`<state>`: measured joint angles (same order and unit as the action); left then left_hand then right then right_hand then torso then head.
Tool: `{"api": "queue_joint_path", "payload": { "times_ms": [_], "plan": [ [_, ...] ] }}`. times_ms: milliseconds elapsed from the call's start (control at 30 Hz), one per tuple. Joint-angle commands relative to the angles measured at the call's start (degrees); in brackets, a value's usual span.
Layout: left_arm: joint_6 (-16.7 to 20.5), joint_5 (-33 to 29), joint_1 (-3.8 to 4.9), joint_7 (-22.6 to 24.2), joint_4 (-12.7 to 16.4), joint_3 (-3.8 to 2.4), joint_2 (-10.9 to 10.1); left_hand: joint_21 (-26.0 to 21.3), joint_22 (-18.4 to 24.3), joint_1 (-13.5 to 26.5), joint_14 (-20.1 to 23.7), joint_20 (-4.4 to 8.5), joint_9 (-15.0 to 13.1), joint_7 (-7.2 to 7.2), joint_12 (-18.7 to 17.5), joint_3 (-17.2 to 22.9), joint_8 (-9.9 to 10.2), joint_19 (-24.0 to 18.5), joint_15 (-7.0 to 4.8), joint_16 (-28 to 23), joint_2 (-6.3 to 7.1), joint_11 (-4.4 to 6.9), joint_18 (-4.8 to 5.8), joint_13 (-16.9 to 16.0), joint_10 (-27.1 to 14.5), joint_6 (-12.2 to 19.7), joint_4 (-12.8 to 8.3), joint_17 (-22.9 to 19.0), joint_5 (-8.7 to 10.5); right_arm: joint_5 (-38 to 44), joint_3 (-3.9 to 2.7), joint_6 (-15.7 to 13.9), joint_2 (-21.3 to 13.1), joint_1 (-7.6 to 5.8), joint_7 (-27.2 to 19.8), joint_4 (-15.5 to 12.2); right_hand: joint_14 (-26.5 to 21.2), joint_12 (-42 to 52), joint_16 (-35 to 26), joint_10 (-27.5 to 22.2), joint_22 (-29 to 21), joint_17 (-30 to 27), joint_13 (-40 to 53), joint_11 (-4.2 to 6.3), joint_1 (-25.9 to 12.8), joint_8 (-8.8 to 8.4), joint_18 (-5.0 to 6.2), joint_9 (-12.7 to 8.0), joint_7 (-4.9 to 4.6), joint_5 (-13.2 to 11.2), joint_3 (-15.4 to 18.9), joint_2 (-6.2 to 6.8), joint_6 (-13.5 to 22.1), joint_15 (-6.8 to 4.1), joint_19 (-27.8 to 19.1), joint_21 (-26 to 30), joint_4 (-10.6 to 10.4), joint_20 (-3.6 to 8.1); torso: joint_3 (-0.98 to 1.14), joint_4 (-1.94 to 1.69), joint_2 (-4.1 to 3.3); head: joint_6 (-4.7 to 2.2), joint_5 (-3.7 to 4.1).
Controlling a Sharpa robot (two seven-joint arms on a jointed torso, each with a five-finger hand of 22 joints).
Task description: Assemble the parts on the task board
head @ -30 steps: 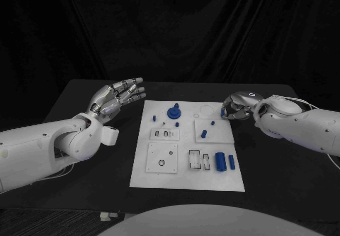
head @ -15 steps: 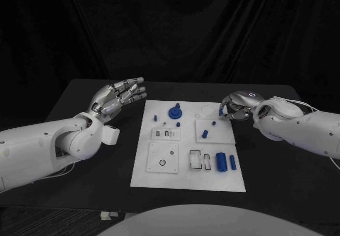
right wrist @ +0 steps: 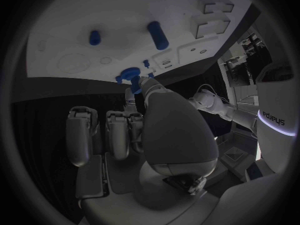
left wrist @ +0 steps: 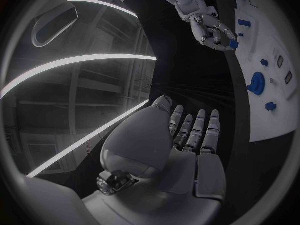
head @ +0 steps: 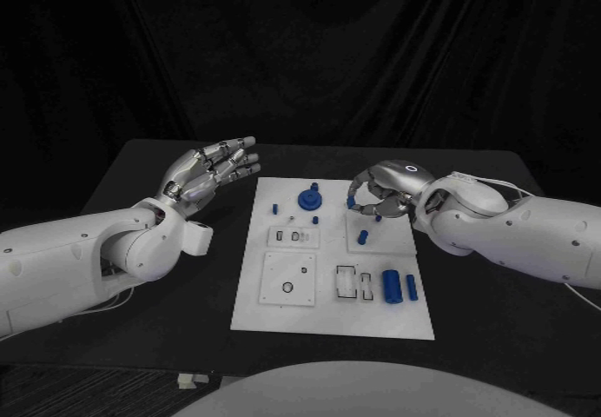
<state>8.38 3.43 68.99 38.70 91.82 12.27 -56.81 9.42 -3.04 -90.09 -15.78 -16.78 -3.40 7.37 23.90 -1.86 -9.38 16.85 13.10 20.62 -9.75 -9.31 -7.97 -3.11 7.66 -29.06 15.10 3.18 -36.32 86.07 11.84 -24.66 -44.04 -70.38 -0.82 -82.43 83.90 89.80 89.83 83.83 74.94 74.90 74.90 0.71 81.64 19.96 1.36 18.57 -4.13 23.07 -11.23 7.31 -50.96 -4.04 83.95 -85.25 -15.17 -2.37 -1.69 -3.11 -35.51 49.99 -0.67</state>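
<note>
The left hand [head: 207, 172] has its fingers spread beside the task board [head: 332, 321]; the right hand [head: 382, 195] pinches a small blue part [left wrist: 232, 44] above it

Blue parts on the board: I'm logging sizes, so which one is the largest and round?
The round blue knob near the board's far edge, left of the right robot hand; the others are slim pegs or cylinders.
</note>
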Motion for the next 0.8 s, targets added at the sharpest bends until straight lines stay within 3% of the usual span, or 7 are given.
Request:
{"api": "queue_joint_path", "payload": {
  "times_ms": [33,367,800],
  "plan": [
    [-0.83,0.04,-0.15,0.63,0.0,-0.06,0.22,0.21,-0.05,-0.54,0.12,0.06,0.08,0.15,0.25,0.34,0.0,0.42,0.43,0.18,0.0,-0.35,1.12,0.09,0.09,0.33,0.06,0.03,-0.36,0.29,-0.02,-1.63,0.94,0.66,1.85,-1.27,6.1,0.2,0.17,6.17,13.28,15.1,15.1,0.28,-0.12,0.31,-0.01,0.09,-0.15,0.34,0.06,-0.23,-0.08,-0.37,3.36,0.21,0.22,0.34,-0.02,-0.09,0.03,0.01,0.05],
    [-0.87,0.04,-0.56,0.55,-0.03,-0.06,0.26,0.19,-0.04,-0.55,0.16,0.06,0.08,0.14,0.24,0.4,0.01,0.38,0.44,0.15,-0.03,-0.37,1.13,0.09,0.07,0.38,0.06,0.02,-0.37,0.28,-0.02,0.48,5.34,2.32,3.21,-1.55,6.1,0.2,0.17,6.17,13.1,15.1,15.1,0.07,0.04,0.4,0.13,0.29,-0.36,0.75,-0.09,-0.33,-0.01,-0.25,3.1,0.71,0.51,0.3,0.0,-0.05,-0.14,0.01,0.06],
    [-0.94,0.04,-1.02,0.5,-0.05,-0.06,0.42,0.19,-0.04,-0.55,0.16,0.06,0.08,0.14,0.24,0.4,0.01,0.38,0.44,0.15,-0.03,-0.37,1.13,0.09,0.07,0.38,0.06,0.02,-0.37,0.28,-0.03,3.66,8.22,4.06,4.87,-0.47,6.1,0.2,0.17,6.17,12.86,15.1,15.1,-0.33,0.02,0.13,0.29,0.39,-0.75,1.07,-0.2,-0.37,0.74,0.06,2.76,1.36,0.89,0.1,0.03,0.01,-0.09,0.01,-0.02]
  ]
}}
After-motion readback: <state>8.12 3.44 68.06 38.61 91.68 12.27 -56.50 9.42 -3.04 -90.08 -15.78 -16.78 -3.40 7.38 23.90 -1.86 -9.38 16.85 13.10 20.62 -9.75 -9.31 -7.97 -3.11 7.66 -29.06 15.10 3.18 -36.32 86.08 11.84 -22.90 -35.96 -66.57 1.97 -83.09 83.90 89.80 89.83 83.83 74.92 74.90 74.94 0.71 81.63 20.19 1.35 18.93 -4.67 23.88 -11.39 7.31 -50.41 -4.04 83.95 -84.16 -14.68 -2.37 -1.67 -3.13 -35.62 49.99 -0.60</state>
